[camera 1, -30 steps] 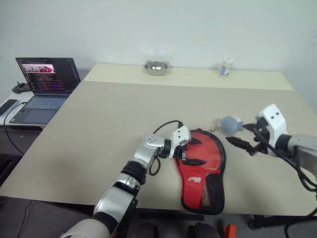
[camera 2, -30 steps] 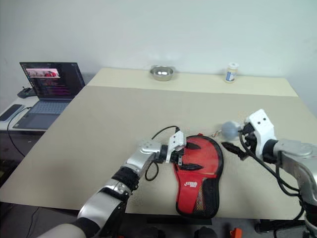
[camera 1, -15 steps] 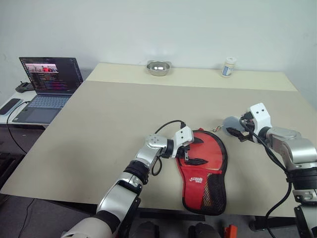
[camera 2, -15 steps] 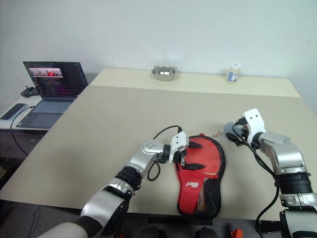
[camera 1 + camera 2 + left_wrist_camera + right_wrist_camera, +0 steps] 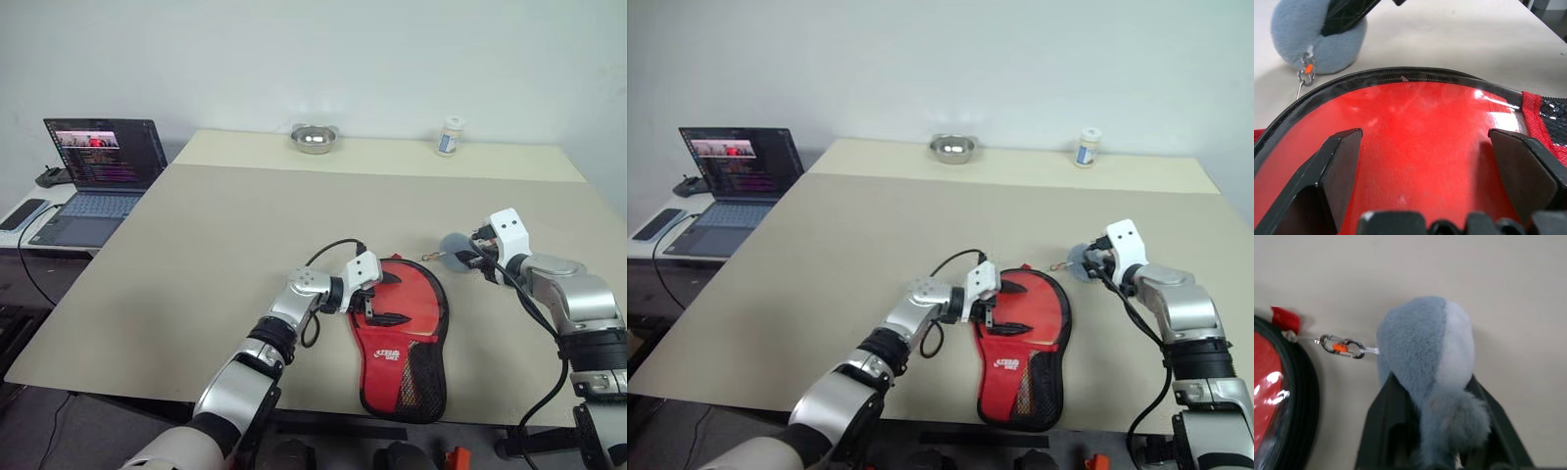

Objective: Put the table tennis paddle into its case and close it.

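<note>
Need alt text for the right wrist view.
The right gripper is closed on a fluffy grey plush charm, clipped by a small metal carabiner to the red, black-trimmed paddle case on the beige table.

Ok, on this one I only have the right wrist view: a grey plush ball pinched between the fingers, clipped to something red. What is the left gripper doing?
Observer: The left gripper is open, spread over the round end of the case.
Operator: How does the case lie?
Observer: Flat on the table, red logo face up, narrow mesh end toward the robot.
Operator: Anything else on that table?
Observer: A metal bowl and a small white bottle at the far edge, well apart from the grey plush ball that the right gripper holds.
</note>
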Robot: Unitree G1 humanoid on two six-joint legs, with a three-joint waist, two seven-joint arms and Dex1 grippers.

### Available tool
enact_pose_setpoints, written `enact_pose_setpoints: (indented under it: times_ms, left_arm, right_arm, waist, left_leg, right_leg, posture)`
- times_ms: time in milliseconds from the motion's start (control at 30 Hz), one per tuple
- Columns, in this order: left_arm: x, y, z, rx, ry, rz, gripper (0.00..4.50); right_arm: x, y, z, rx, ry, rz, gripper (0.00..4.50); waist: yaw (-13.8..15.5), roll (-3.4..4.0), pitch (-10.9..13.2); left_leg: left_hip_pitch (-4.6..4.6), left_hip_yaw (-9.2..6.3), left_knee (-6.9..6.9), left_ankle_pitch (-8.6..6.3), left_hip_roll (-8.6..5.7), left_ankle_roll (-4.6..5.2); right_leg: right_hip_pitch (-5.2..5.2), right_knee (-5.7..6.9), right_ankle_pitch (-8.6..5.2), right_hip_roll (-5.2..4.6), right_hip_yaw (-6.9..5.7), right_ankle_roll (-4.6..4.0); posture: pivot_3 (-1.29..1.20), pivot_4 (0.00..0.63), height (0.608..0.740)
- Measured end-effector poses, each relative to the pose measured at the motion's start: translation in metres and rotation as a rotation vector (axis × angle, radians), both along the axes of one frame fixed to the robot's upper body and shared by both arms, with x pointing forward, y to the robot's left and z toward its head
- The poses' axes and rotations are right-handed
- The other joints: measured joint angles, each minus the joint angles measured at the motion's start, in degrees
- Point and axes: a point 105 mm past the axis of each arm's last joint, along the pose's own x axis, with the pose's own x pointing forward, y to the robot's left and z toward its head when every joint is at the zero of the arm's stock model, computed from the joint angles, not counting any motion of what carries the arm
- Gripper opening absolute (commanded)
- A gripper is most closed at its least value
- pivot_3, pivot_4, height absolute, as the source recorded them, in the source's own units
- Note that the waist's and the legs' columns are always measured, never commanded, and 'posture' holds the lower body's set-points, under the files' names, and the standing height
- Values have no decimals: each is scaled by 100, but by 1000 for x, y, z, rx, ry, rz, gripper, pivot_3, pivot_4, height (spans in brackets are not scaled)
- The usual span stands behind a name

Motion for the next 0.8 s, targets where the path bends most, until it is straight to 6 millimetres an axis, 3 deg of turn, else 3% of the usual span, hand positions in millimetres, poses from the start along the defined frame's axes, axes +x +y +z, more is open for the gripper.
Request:
enact_pose_setpoints:
  times_ms: [67, 233, 367, 433, 600, 800]
  left_arm:
    - [0, -1, -2, 3, 8, 0, 4500]
    - [-1, -3, -5, 5, 16, -4, 4500]
    - [-2, -7, -6, 6, 24, -9, 4500]
    - [-3, -10, -7, 4, 29, -14, 4500]
    - [-2, -12, -9, 11, 37, 1, 4500]
    - [-1, -14, -11, 14, 48, 9, 4500]
  right_arm:
    - [-6, -3, 0, -14, 11, -3, 220]
    - [-31, -21, 0, -91, 58, -10, 182]
    - [-69, -33, -6, -200, 143, 52, 178]
    - [-100, -40, -7, -280, 227, 120, 177]
    - [-153, -22, -5, -324, 395, 334, 177]
    - [-194, 5, -9, -303, 485, 507, 174]
  waist:
    - [15, 2, -2]
    - [44, 9, -14]
    - [83, 28, -30]
    - [129, 40, -45]
    - [135, 28, -56]
    - [154, 9, -68]
  left_leg:
    - [8, -1, 0, 0, -1, 0]
    - [11, -10, 0, -1, -7, 1]
    - [9, -25, -4, -1, -11, 2]
    - [5, -32, -6, -5, -14, 6]
    - [10, -35, -2, -5, -10, 7]
    - [22, -45, 0, -6, -8, 6]
  right_leg:
    - [9, -2, 0, -1, -1, 0]
    - [20, -7, 0, -5, -1, 1]
    - [31, -31, -1, -6, -7, 2]
    - [36, -49, -3, -5, -12, 6]
    - [50, -58, -19, -4, -16, 33]
    - [71, -67, -25, -4, -22, 42]
  posture:
    - [0, 150, 740]
    - [0, 150, 740]
    - [0, 150, 740]
    - [0, 150, 740]
    - [0, 150, 740]
    - [0, 150, 740]
